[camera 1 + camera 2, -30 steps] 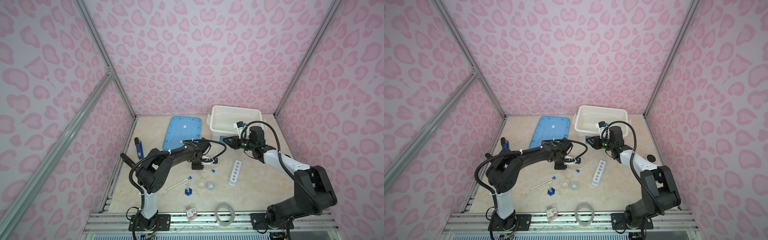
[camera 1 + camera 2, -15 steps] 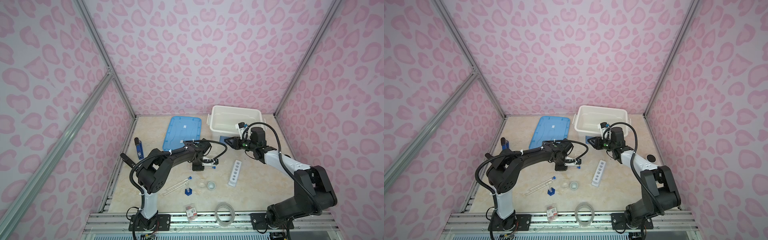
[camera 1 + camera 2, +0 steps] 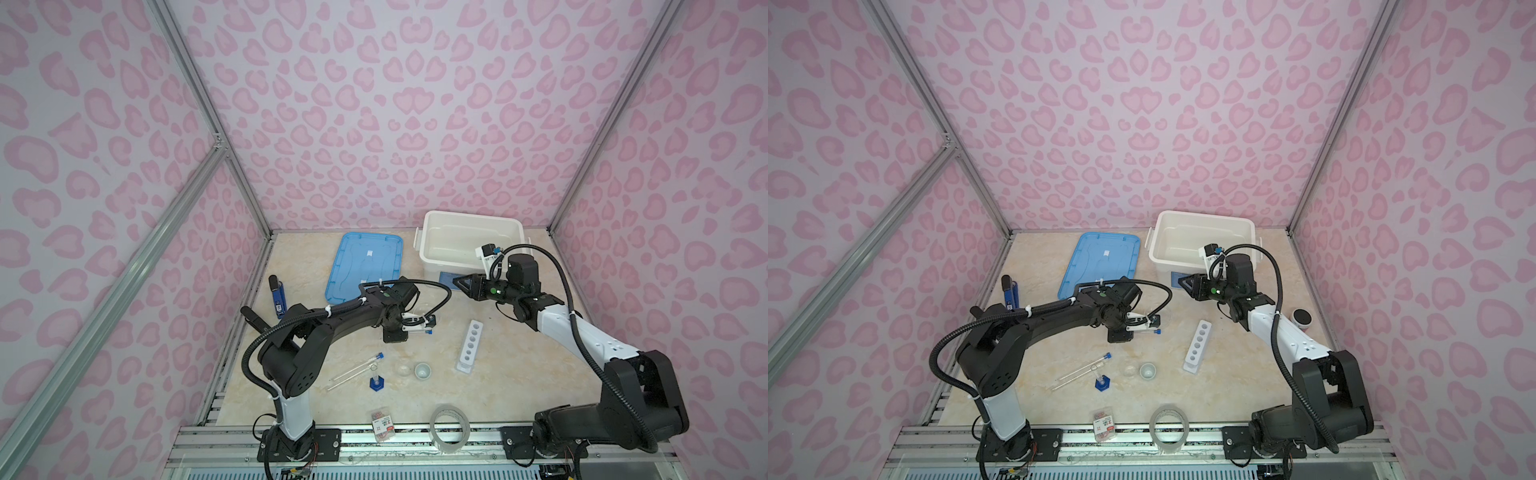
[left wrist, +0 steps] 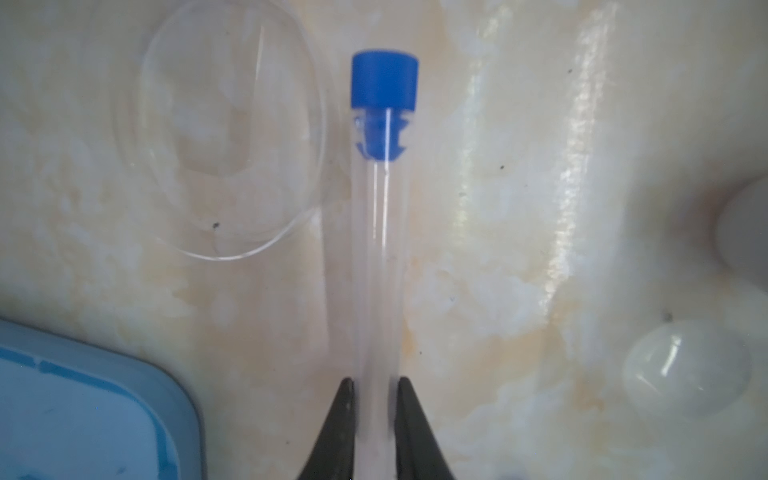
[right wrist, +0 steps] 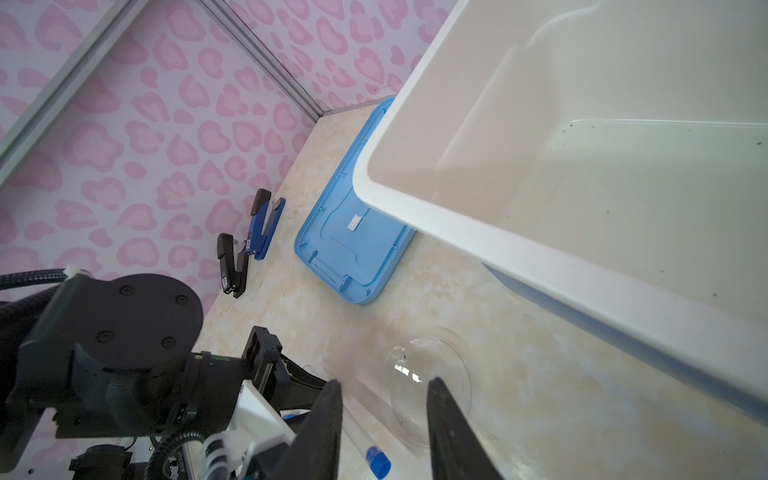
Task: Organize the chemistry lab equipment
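My left gripper is shut on the lower end of a clear blue-capped test tube, held level just over the table; in a top view this tube points right. A clear petri dish lies beside its cap. My right gripper hangs open and empty in front of the bin, above the petri dish. Two more test tubes, a blue-based cylinder, a tiny glass dish, a white cup and the white rack rest on the table.
A white bin stands at the back right with its blue lid flat to its left. Two staplers lie by the left wall. A tape roll and a red-labelled packet sit at the front edge.
My left gripper's jaws have closed onto the test tube. The right arm has barely shifted and stays open.
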